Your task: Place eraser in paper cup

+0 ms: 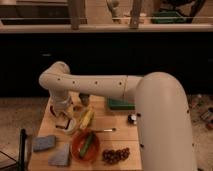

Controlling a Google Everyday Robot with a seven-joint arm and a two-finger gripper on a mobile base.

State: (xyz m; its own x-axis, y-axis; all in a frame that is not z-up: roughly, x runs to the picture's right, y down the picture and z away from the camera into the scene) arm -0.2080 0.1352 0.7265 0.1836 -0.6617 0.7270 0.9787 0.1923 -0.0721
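Camera view: the white arm [95,86] is reaching from the right across the wooden surface [120,137], bending at its elbow and pointing down at the left rear part. The hand [63,118] is hanging low there, directly over the paper cup [70,127] and partly hiding it. It is closed, but whether it is grasping something cannot be told. The eraser is not showing clearly anywhere.

The paper cup is sitting on the left half of the surface, just beside a banana [87,118] on its right. In front of it a red-orange bowl [80,150] is holding a green item [87,144]. Dark grapes [116,155] are lying right of the bowl, and two grey-blue sponges [44,143] are lying left of it. A green box [120,104] is resting at the back.
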